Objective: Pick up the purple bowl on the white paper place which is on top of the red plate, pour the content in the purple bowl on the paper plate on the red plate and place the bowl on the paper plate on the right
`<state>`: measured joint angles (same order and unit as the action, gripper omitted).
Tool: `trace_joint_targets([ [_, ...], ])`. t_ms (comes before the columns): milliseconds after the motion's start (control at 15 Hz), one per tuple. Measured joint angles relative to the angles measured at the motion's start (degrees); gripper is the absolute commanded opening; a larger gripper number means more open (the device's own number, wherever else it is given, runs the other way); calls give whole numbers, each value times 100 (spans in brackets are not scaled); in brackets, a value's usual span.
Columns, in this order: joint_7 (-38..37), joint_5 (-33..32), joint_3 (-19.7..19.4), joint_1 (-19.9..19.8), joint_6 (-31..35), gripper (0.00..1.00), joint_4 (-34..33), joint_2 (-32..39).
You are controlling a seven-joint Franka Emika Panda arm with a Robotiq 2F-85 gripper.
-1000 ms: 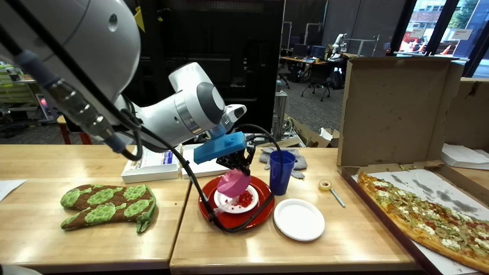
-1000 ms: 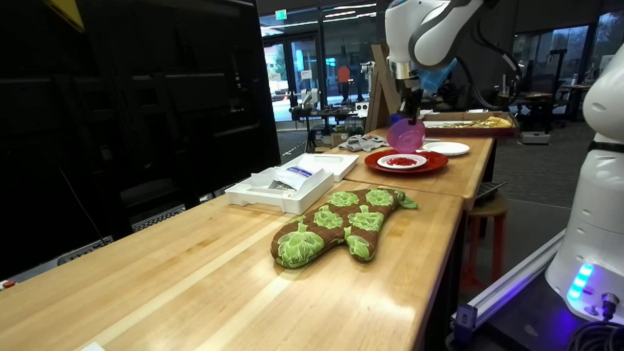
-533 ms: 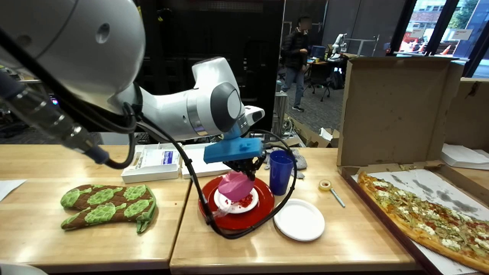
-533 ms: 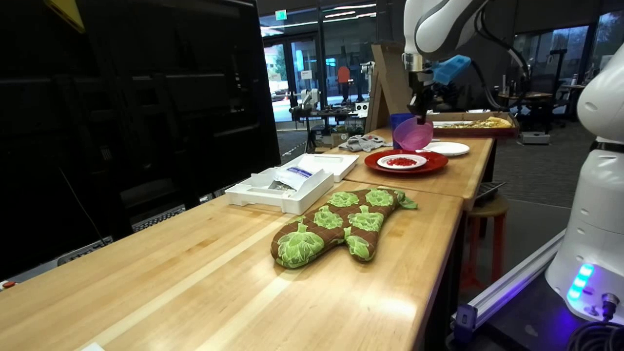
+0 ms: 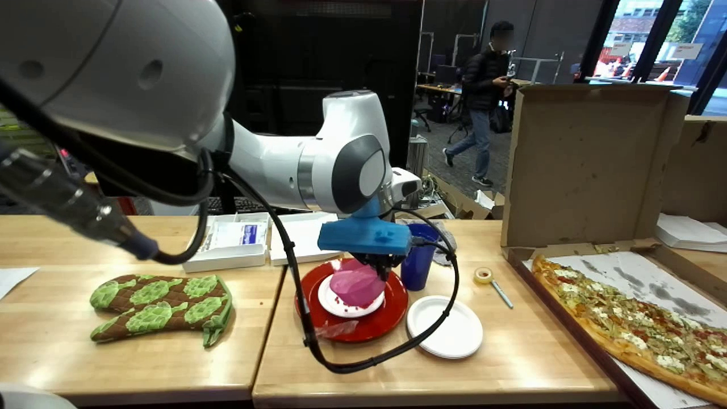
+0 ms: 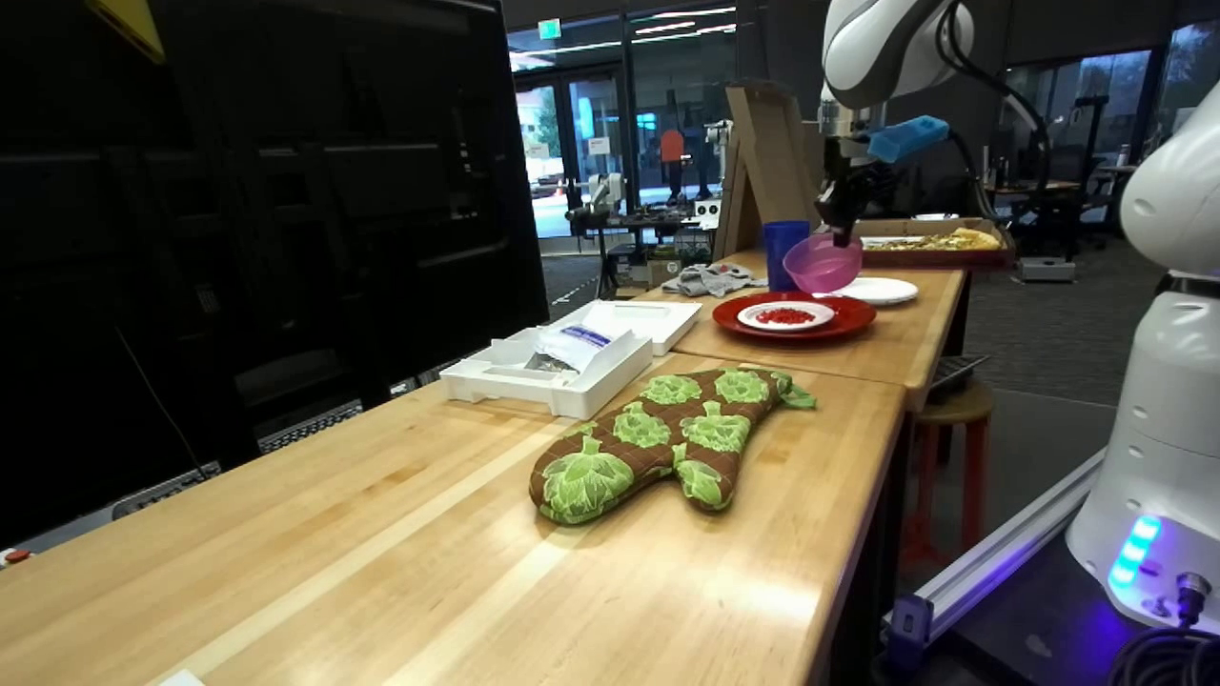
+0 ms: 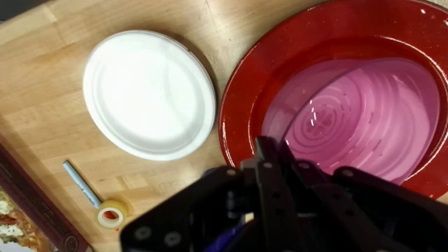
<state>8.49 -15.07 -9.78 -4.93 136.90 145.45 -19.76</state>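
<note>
The purple bowl (image 7: 378,133) is pinched by the tool (image 7: 274,148) at one edge; if it slips, the red plate (image 7: 236,108) under the tool may be hit.

The table (image 5: 511,358) carries a red plate (image 5: 393,298) and paper plate (image 7: 148,96).

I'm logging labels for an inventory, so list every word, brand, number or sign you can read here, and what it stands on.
No text is readable. These are too small or blurred:
Packet in the white box: blue print, blurred.
Pen: dark lettering on its barrel, too small.
Pizza box: round mark on its maroon side, too small.
Window notices: blurred.
Green overhead sign: too small.
</note>
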Motion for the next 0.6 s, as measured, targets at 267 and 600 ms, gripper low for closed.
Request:
trace_joint_targets([
  [267,160,393,-245,-148,46,2,1,4],
  [600,291,751,-497,-318,94,2,-58,10],
])
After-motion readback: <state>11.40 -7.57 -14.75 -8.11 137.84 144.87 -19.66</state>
